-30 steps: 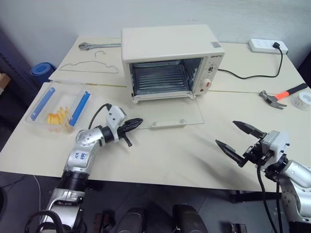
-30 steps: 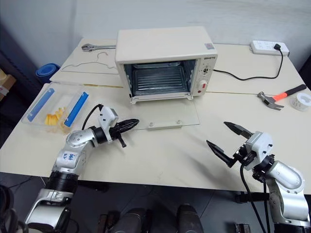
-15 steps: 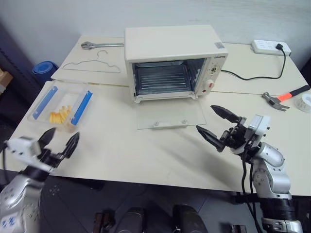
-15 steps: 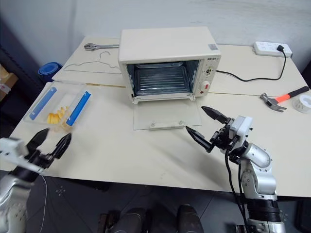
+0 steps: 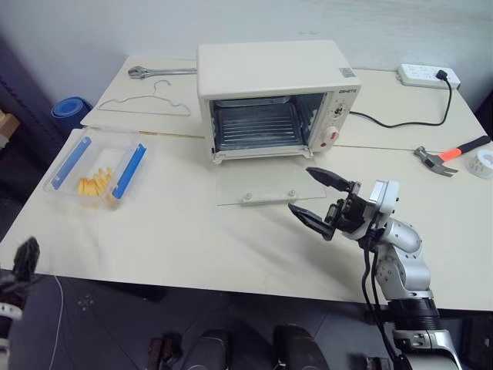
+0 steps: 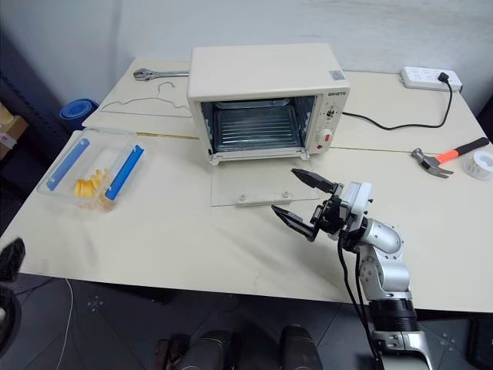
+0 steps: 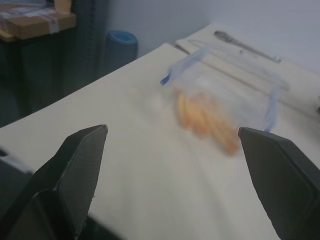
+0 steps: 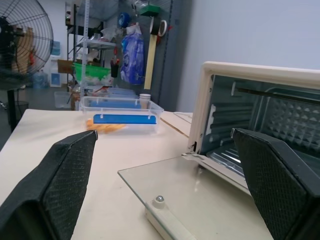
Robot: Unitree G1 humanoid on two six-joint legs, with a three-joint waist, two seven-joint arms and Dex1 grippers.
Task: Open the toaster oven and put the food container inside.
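Basically, toaster oven [image 5: 273,96] sits upper centre of the frame on the cream table [image 5: 192,239], door dropped fully open and lying flat on the tabletop toward the camera, white bar handle at its near edge, wire rack visible inside the cavity, red button on the right-hand control strip. Food container [image 5: 94,168] is at mid-left of the frame, well apart from the oven, flat on the table near the left edge, two blue clips along its sides, yellow-orange pieces inside. Right gripper [image 5: 317,201] hovers just right of centre, lower half of the frame, near the front right corner of the open glass door, fingers spread wide, nothing between them. Left gripper [image 7: 170,150] jaws stand wide apart with nothing held; in its wrist view the container [image 7: 225,112] lies ahead on the table, blurred. Head view catches a dark bit of the left gripper at the far lower-left edge, off the table. Along the top: wrench [image 5: 158,72] and wire hanger [image 5: 146,104] upper left, power strip [image 5: 429,75] upper right, hammer [image 5: 447,152] and tape roll [image 5: 482,162] at right edge.
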